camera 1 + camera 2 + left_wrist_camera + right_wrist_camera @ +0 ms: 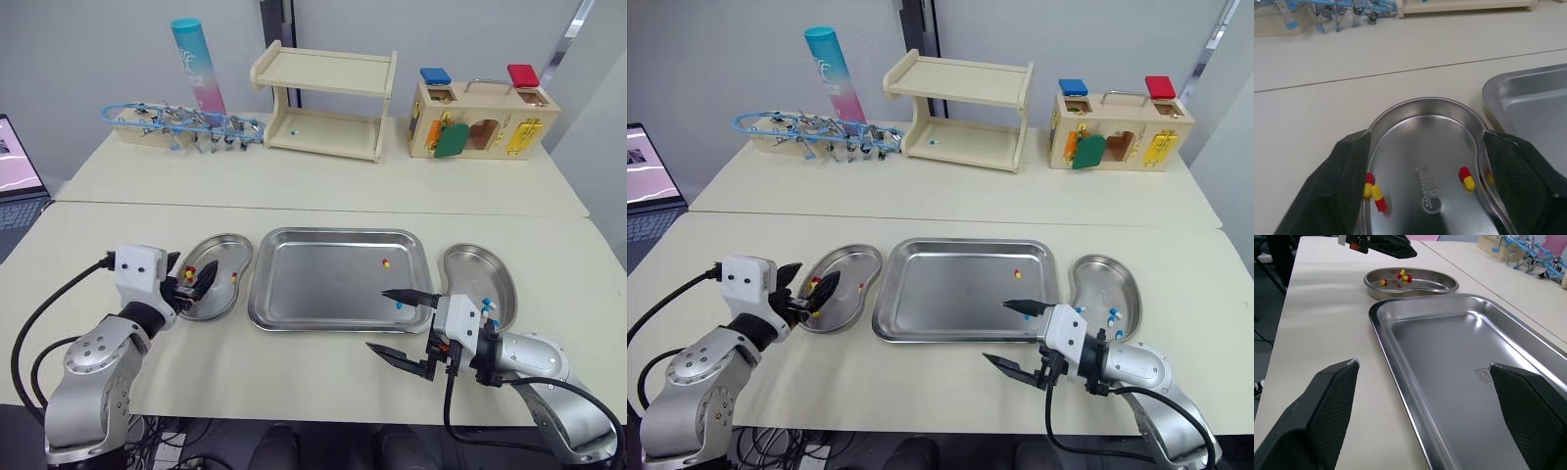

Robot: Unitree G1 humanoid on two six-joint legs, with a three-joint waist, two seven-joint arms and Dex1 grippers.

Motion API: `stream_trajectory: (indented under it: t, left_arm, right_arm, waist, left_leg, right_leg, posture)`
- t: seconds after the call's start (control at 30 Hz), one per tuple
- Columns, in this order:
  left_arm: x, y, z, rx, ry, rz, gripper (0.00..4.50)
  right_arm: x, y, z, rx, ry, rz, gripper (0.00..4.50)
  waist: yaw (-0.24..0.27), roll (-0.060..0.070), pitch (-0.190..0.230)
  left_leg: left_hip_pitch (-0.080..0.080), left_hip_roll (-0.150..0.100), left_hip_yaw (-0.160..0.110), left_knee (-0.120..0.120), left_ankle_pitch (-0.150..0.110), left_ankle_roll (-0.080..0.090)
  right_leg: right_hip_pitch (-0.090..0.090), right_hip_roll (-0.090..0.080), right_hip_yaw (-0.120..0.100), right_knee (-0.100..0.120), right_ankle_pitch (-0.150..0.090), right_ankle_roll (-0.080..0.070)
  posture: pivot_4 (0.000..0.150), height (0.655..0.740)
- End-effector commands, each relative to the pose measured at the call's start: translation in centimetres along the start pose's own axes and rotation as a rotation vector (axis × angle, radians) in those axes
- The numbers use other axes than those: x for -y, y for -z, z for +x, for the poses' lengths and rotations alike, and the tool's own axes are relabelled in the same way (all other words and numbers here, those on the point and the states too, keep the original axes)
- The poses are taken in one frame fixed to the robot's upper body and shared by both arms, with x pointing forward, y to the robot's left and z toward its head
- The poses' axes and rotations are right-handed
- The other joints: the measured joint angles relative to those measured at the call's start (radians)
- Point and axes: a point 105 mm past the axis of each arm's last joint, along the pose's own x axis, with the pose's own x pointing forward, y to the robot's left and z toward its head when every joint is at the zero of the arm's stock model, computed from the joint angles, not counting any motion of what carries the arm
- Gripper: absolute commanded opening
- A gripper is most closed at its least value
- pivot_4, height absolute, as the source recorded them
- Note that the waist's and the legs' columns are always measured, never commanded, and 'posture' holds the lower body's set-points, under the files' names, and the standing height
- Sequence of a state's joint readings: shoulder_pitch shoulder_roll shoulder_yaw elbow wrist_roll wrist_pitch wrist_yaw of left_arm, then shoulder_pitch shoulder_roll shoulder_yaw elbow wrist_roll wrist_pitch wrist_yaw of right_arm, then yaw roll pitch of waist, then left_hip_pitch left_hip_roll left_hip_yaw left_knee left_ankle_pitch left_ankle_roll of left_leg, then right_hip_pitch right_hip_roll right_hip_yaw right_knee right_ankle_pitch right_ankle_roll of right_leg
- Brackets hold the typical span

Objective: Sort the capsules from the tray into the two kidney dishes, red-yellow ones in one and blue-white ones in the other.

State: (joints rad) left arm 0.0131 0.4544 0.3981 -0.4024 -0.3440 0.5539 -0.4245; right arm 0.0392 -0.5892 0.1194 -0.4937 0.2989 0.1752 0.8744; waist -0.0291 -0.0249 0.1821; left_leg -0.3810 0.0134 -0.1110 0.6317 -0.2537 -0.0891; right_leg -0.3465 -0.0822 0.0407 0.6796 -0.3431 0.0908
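Red-yellow capsules (1466,178) are lying in the left dish (231,250), which is sitting just beside the left edge of the tray (323,279). In the left wrist view you are seeing one near the right edge of that dish and two touching each other by its rim. Blue-white capsules (1111,314) are resting in the right dish (470,269), just beside the tray's right edge.

Two capsules are waiting in the tray: a red-yellow one (386,262) toward its far right side, and a blue-white one (399,306) near its near right corner.

Your left gripper (196,277) is hovering over the left part of the left dish with its jaws spread wide and nothing between them. Its fingers (1347,186) are flanking the dish in the wrist view.

Your right gripper (377,318) is hanging at the tray's near right corner, jaws also spread and carrying nothing. One finger is reaching over the tray with its tip just beside the blue-white one, while the other is pointing over the table (294,206) in front of the tray.

Along the table's far side a shelf (328,98), a toy box (480,122) and a tube (196,64) are standing well apart from the tray, and a laptop (15,176) is sitting off to the left.
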Motion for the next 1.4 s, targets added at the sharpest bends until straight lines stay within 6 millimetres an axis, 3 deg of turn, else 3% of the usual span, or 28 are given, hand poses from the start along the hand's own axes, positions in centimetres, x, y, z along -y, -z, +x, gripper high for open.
stream_trajectory:
  t: [0.03, 0.33, 0.53, 0.67, 0.8, 0.9, 1.1, 1.23, 1.4]
  left_arm:
    - [-0.6, -1.8, -1.0, 0.061, -0.013, 0.041, 4.37]
    - [-0.5, -3.4, -2.5, 0.112, 0.046, 0.052, 4.37]
    - [-4.7, -3.5, -5.5, 0.066, -0.005, 0.086, 4.44]
    - [-9.4, -1.9, -9.4, -0.034, -0.06, 0.122, 4.44]
    - [-11.1, 1.2, -11.7, -0.142, -0.083, 0.132, 4.44]
    - [-11.4, 3.0, -12.8, -0.191, -0.085, 0.113, 4.44]
    - [-10.7, 4.7, -14.0, -0.243, -0.057, 0.106, 4.44]
    - [-10.4, 5.0, -14.7, -0.26, -0.062, 0.097, 4.44]
    - [-9.9, 5.3, -15.3, -0.27, -0.046, 0.076, 4.44]
  right_arm:
    - [0.2, -0.7, -0.2, 0.03, -0.002, -0.02, 4.5]
    - [0.6, -0.7, -0.3, 0.029, -0.005, -0.033, 4.5]
    - [1.9, -0.4, -1.9, -0.016, 0.027, -0.053, 4.5]
    - [4.5, 0.2, -6.0, -0.119, 0.132, -0.053, 4.5]
    - [6.3, 1.3, -10.1, -0.238, 0.185, -0.071, 4.5]
    - [7.5, 2.3, -13.5, -0.342, 0.223, -0.084, 4.5]
    - [9.4, 4.1, -20.2, -0.513, 0.319, -0.055, 4.5]
    - [9.3, 5.2, -22.1, -0.564, 0.353, -0.008, 4.5]
    - [9.4, 6.2, -23.0, -0.594, 0.395, 0.033, 4.5]
  waist:
    - [0.0, 0.0, 0.0]
    - [-0.002, 0.0, 0.0]
    - [-0.004, 0.0, 0.0]
    - [-0.002, 0.0, 0.0]
    - [-0.001, 0.0, 0.0]
    - [0.0, 0.0, 0.0]
    - [-0.003, -0.001, 0.0]
    - [-0.008, -0.001, 0.0]
    - [-0.01, -0.001, 0.0]
  left_leg:
    - [0.0, 0.0, 0.0, 0.0, 0.0, 0.0]
    - [0.0, 0.0, 0.0, 0.0, 0.0, 0.0]
    - [0.0, 0.0, 0.001, -0.001, 0.0, 0.0]
    - [0.0, 0.0, 0.002, -0.002, 0.0, 0.0]
    - [0.0, 0.0, 0.002, -0.002, 0.0, 0.0]
    - [0.0, 0.0, 0.002, -0.002, 0.0, 0.0]
    - [0.0, 0.0, 0.003, -0.002, 0.0, 0.0]
    - [0.001, 0.001, 0.004, -0.003, 0.0, 0.0]
    - [0.001, 0.001, 0.005, -0.002, 0.0, 0.0]
  right_leg:
    - [0.0, 0.0, 0.0, 0.0, 0.0, 0.0]
    - [0.0, 0.0, 0.0, 0.0, 0.0, 0.0]
    - [-0.001, 0.0, 0.001, 0.0, 0.0, 0.0]
    - [-0.001, 0.0, 0.001, -0.001, 0.0, 0.0]
    - [-0.001, 0.0, 0.001, -0.001, 0.0, 0.0]
    - [-0.001, 0.0, 0.001, -0.001, 0.0, 0.0]
    - [0.0, -0.001, 0.001, -0.001, 0.0, 0.0]
    - [0.0, -0.001, 0.001, -0.002, 0.0, -0.001]
    - [0.0, -0.001, 0.002, -0.001, 0.0, -0.001]
  posture:
    - [0.15, 0.74]
    - [0.15, 0.74]
    - [0.15, 0.74]
    - [0.15, 0.74]
    - [0.15, 0.74]
    - [0.15, 0.74]
    - [0.15, 0.74]
    - [0.15, 0.74]
    - [0.15, 0.74]
